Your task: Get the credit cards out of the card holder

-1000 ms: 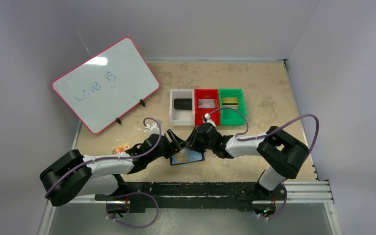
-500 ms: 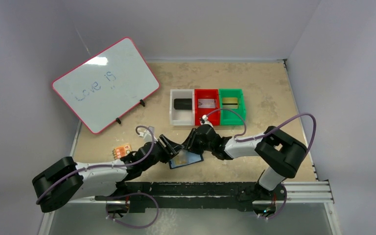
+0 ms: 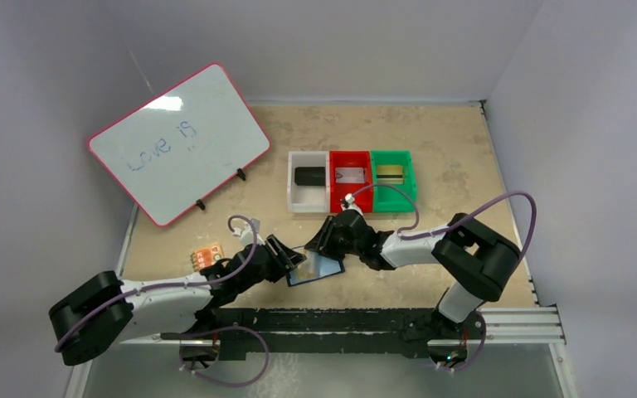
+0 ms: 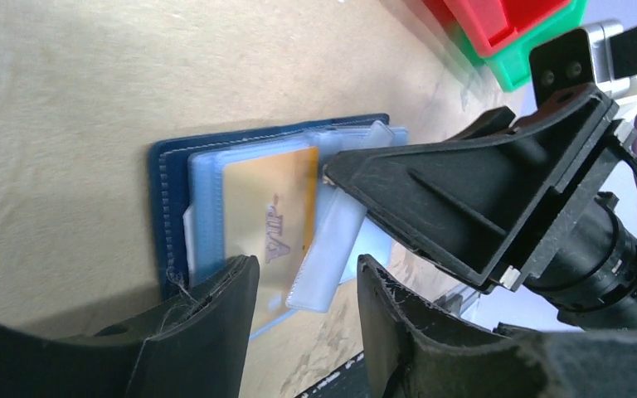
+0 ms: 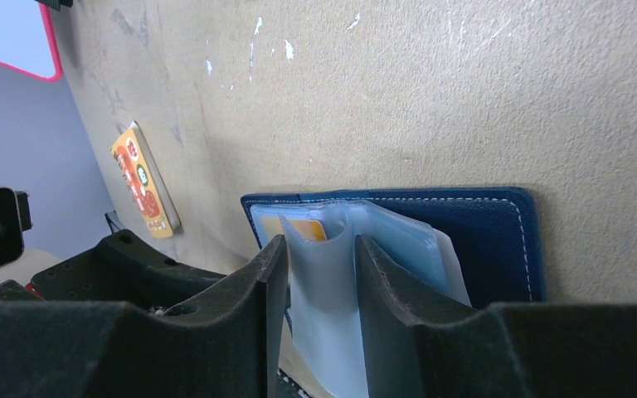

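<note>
Card holder [image 3: 315, 267] open flat on table [image 3: 431, 149], between both grippers; gold credit card [image 4: 274, 211] not yet drawn out.
Right gripper [image 5: 321, 249] pinched on clear sleeve leaf [image 5: 325, 307], holding it up off the pockets; left gripper [image 4: 307, 272] unclenched, jaws astride the card's near short end, nothing gripped; card's long axis in line with the left jaws, card directly ahead; straight draw back along that axis judged necessary.

Pale grey-lilac walls [image 3: 340, 41], mottled beige tabletop [image 3: 448, 141], pink-framed whiteboard [image 3: 178, 141] propped at far left, even light
</note>
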`<state>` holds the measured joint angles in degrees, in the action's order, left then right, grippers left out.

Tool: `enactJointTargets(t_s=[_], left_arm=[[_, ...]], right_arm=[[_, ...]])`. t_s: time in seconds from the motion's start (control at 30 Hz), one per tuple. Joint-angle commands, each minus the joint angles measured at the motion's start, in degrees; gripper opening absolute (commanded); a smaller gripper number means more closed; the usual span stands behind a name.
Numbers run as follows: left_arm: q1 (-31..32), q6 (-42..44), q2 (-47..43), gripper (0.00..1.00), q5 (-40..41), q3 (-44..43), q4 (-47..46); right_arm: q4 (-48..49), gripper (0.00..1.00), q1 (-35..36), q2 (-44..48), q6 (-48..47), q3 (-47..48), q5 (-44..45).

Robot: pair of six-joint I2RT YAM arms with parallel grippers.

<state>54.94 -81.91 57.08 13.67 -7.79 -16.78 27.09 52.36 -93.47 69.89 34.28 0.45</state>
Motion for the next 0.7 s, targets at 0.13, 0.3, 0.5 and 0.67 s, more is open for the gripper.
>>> enactJointTargets(t_s=[0.13,0.3,0.5,0.67], left_arm=[[0.3,5.1,7.9,0.43,-5.5,-3.3,-7.2],[0.3,5.2,8.7,0.35,-6.0,-3.6,-7.0],[0.3,6.0,8.4,0.20,-5.7,-4.0,-6.1],[0.3,10.3,9.1,0.17,-7.1,-8.3,-3.1]], right_arm=[[0.6,0.38,-0.3,0.3,0.3,-0.7,0.9],[0.5,0.38,-0.3,1.1,0.4,-0.9,1.3],[-1.7,0.48,-0.4,3.6,-2.1,0.5,1.3],[-7.8,0.54,-0.3,7.1,-4.5,3.2,3.0]])
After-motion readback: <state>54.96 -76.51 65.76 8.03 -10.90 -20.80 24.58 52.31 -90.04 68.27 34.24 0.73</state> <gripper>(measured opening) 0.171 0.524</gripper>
